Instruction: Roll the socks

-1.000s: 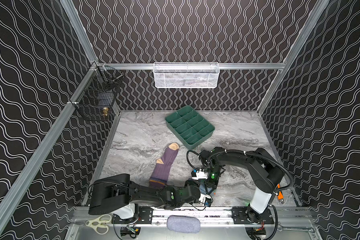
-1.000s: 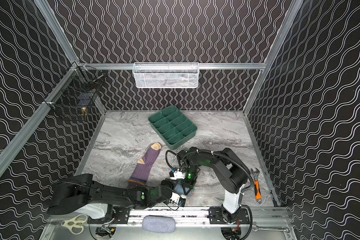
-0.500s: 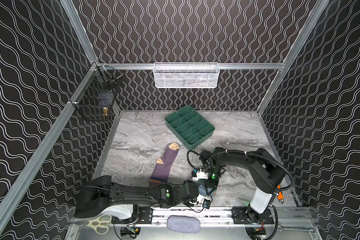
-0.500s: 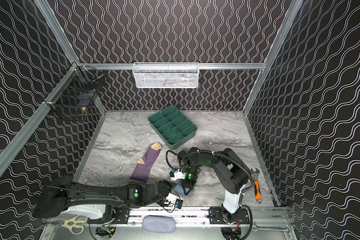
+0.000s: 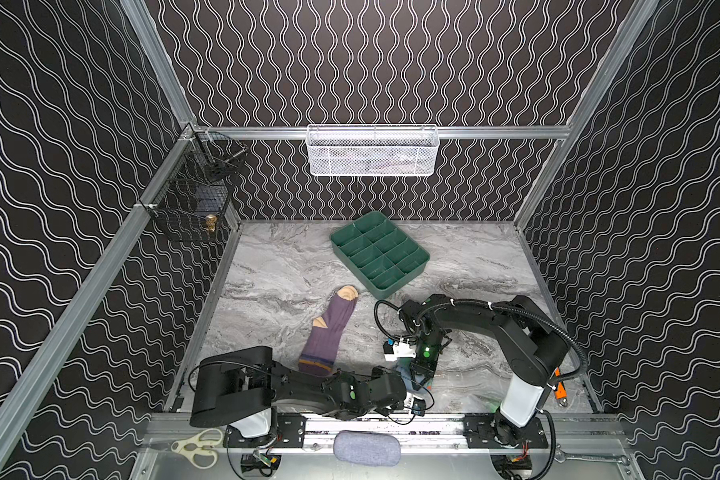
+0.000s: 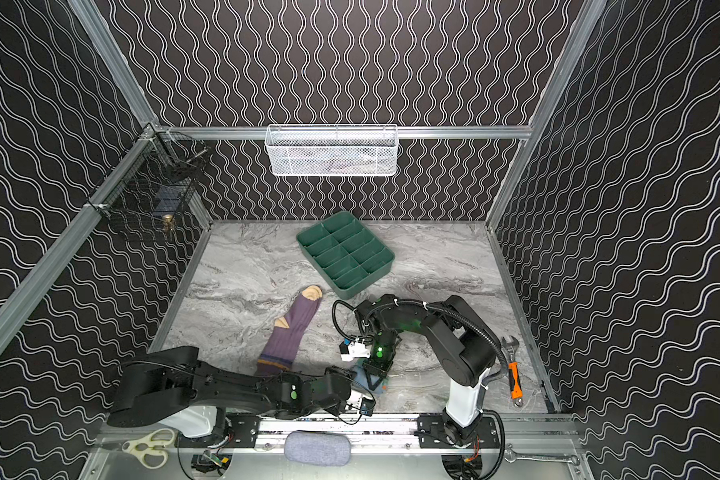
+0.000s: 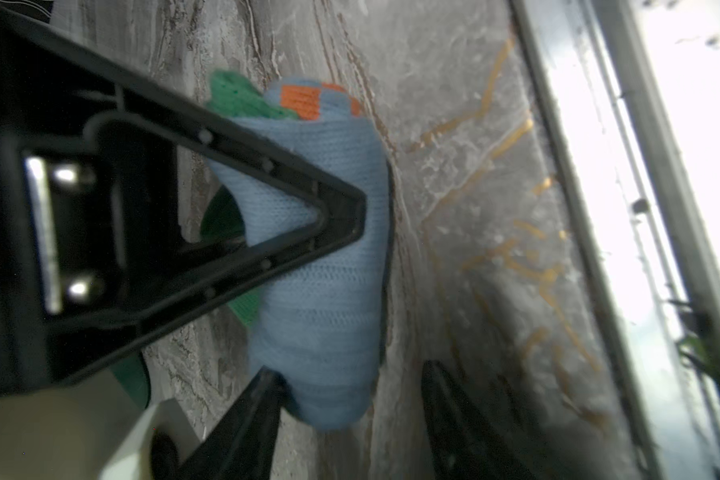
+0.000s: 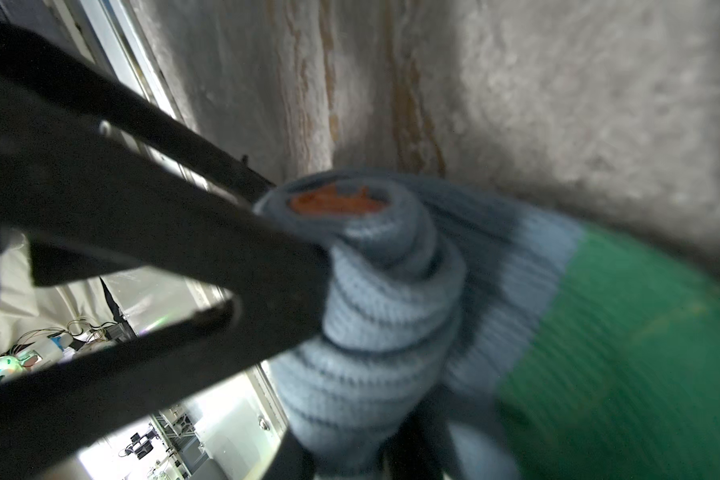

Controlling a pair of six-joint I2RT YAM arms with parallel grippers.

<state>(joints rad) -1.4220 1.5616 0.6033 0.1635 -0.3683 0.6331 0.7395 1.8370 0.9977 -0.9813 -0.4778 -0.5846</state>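
Observation:
The light blue sock (image 5: pixel 408 377) (image 6: pixel 368 380) lies rolled up near the table's front edge, its orange cuff at the core and its green toe (image 8: pixel 620 353) loose. My right gripper (image 5: pixel 422 372) (image 8: pixel 352 449) is shut on the roll (image 8: pixel 391 311) from above. My left gripper (image 5: pixel 414 386) (image 7: pixel 348 370) is open and straddles one end of the roll (image 7: pixel 329 291): one finger touches it, the other stands apart. The purple sock (image 5: pixel 329 332) (image 6: pixel 294 328) lies flat and unrolled to the left, tan toe pointing to the back.
A green divided tray (image 5: pixel 420 253) stands behind the arms. A white wire basket (image 5: pixel 373 149) and a black one (image 5: pixel 192 199) hang on the walls. Scissors (image 5: pixel 196 446) and a grey pad (image 5: pixel 366 446) lie past the front rail, an orange-handled wrench (image 6: pixel 514 374) at the right.
The left arm sank low and came back up, staying at the roll. Its jaws have narrowed round the roll's end. The right arm has not moved.

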